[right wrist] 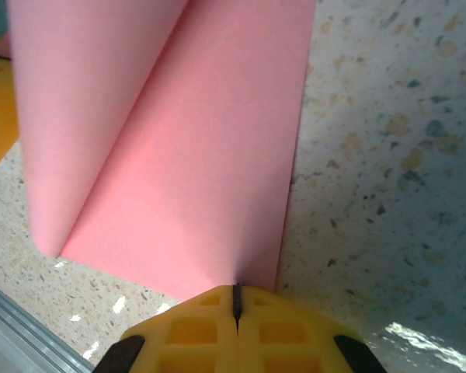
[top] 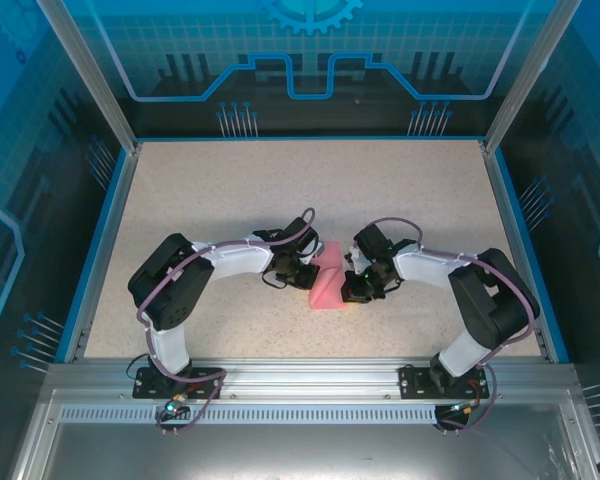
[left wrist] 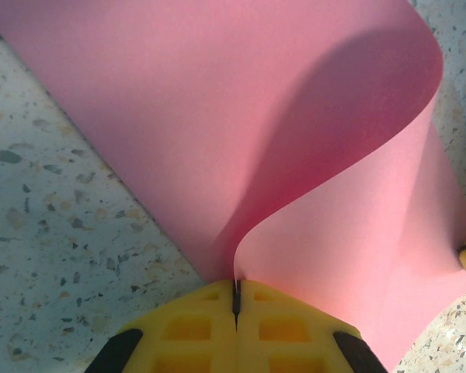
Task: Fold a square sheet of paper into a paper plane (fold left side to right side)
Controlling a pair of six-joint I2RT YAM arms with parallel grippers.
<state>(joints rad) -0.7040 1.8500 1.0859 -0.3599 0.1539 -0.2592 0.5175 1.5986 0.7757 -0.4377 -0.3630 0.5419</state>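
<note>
While it lies near the middle of the speckled table [top: 230, 190], between the two arms, the square sheet of paper [top: 328, 280] is bent up, one side arching over the rest. The left gripper [left wrist: 235, 301] is clamped together on one paper edge. The right gripper [right wrist: 235, 299] is pinched together on the opposite edge.

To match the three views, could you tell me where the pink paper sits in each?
Top external: the square sheet of paper is at the centre of the speckled tabletop.
Left wrist: paper curling across the upper frame, pinched by the left gripper.
Right wrist: paper in the upper left, pinched by the right gripper.
Shared landmark: the speckled tabletop.
</note>
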